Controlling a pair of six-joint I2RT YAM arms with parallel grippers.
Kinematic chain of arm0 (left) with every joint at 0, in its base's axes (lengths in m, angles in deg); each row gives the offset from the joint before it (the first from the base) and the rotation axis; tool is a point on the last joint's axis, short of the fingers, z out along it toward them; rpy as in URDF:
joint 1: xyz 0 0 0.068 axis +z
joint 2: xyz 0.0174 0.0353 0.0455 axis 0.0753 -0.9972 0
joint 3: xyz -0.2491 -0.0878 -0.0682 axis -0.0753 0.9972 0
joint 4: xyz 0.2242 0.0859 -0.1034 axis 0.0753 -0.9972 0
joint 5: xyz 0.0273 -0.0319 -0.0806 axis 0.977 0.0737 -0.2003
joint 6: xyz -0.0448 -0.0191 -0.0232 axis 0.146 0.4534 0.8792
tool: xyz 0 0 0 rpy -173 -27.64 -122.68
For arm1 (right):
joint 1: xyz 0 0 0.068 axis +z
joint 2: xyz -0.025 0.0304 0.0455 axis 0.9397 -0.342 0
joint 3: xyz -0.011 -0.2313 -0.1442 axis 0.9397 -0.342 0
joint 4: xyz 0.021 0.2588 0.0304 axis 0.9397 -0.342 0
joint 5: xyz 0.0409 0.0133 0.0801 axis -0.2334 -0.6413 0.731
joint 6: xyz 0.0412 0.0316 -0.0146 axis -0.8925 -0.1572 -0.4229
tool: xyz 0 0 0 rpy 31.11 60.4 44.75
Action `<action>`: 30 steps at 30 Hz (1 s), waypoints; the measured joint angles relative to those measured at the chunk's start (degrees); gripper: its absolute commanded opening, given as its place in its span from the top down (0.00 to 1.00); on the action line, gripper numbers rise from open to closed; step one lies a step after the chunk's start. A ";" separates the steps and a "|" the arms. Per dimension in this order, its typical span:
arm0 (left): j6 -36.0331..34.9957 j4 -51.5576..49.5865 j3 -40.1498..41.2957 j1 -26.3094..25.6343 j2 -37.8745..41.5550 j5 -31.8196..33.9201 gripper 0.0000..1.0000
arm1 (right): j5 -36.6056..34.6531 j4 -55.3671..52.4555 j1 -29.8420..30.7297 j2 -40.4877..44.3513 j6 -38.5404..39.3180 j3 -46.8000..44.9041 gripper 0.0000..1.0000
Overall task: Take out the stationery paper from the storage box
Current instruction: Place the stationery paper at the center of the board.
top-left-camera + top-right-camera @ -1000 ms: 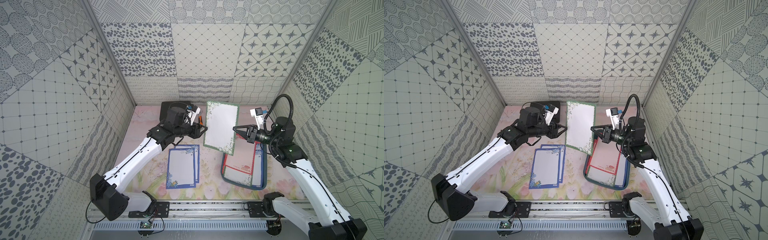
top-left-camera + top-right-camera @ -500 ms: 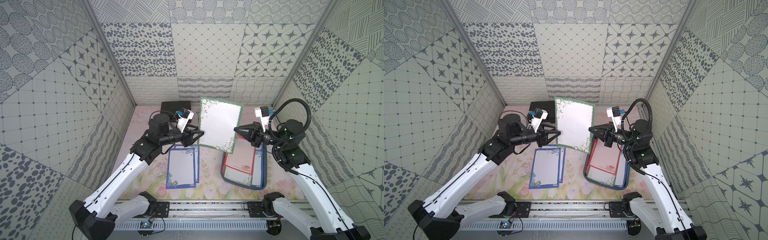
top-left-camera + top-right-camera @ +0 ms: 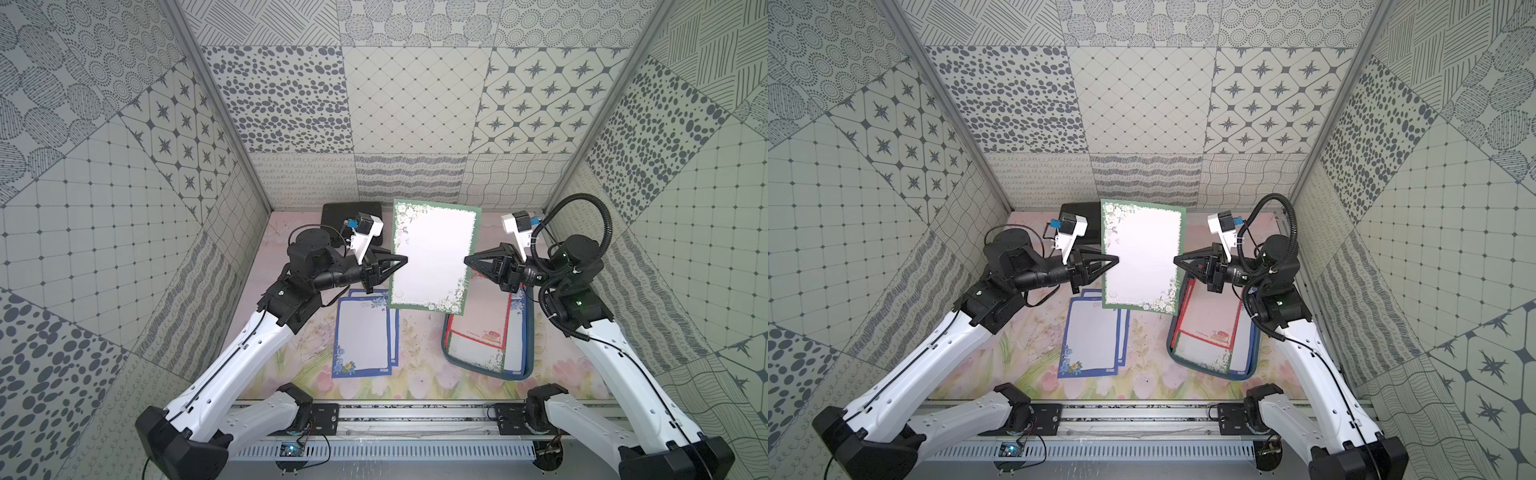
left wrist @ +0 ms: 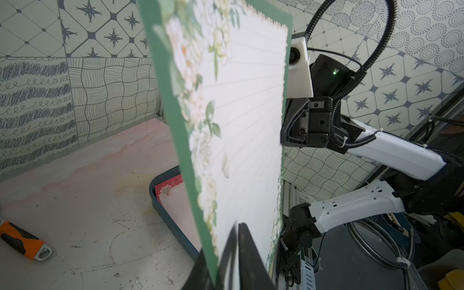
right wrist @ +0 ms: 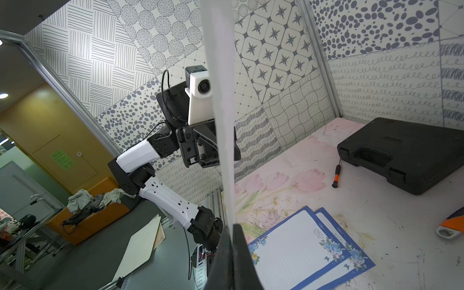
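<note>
Left fingers (image 3: pixel 399 260): clamping one long edge of green-bordered sheet (image 3: pixel 432 257).
Right fingers (image 3: pixel 471 261): pinching opposite edge.
Sheet: hanging aloft between arms, clear of storage box (image 3: pixel 529 332).
Box: sitting on table (image 3: pixel 415 386), holding red-bordered sheet (image 3: pixel 480 313).

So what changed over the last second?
The left hand closed on the free edge of the green-bordered sheet, which turned to face upward more squarely. The right hand keeps its pinch. The blue-bordered sheets and storage box are unmoved.
</note>
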 measured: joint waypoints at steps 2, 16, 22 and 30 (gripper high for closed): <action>0.98 0.96 0.39 0.00 0.04 -0.48 1.00 | -0.02 0.04 0.11 0.02 0.02 0.00 1.00; 3.41 2.75 0.44 0.00 0.59 -1.81 1.00 | -1.99 -0.68 0.22 0.02 0.74 0.00 0.55; 3.37 2.19 -0.55 0.00 0.59 -2.25 1.00 | -3.30 -1.18 1.03 0.02 0.90 0.00 0.40; 3.39 -0.35 -1.86 0.00 0.35 -2.47 1.00 | -4.59 -1.86 3.30 -0.04 1.16 0.02 0.36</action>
